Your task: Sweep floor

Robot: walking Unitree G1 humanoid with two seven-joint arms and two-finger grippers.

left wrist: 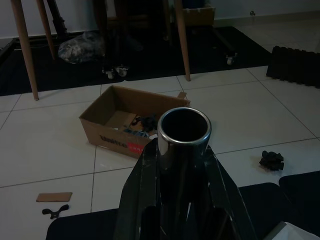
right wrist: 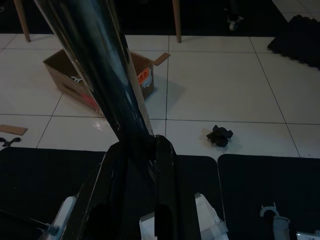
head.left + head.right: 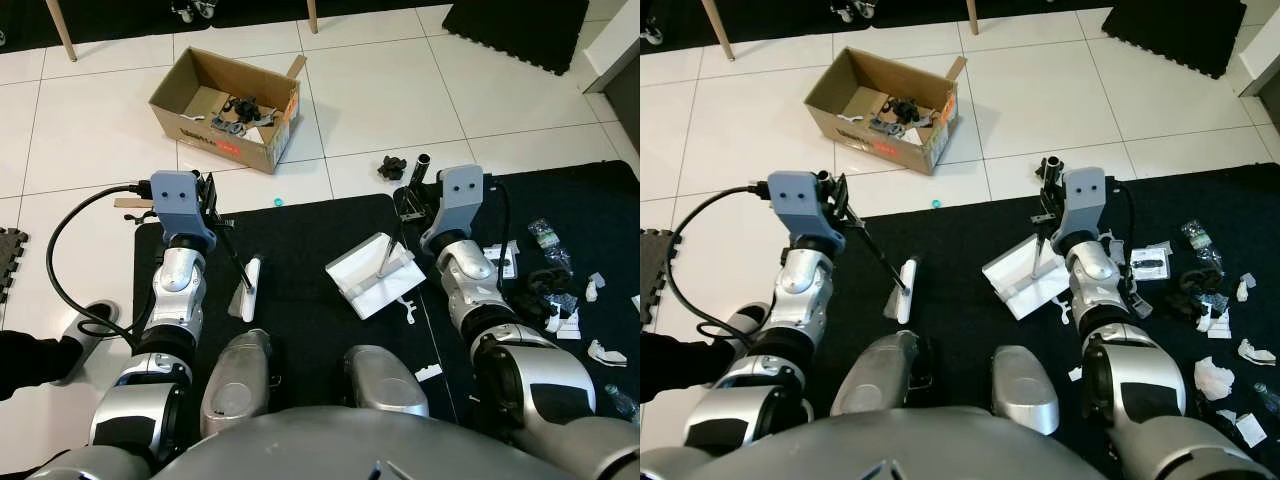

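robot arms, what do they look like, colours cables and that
Both arms are built of rounded silver shells with black joints between them. Each wrist carries a blue-grey box with two small dark dots on its face. The left claw and right claw have long black fingers. A thick black cable loops out from the left wrist; a thinner black cable runs along the right arm.

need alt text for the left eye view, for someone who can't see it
Seen from its head, a humanoid robot stands on a black mat, its left gripper holding a broom and its right gripper a white dustpan. Scraps of litter lie on the mat at its right, and an open cardboard box sits on the white tiles ahead.
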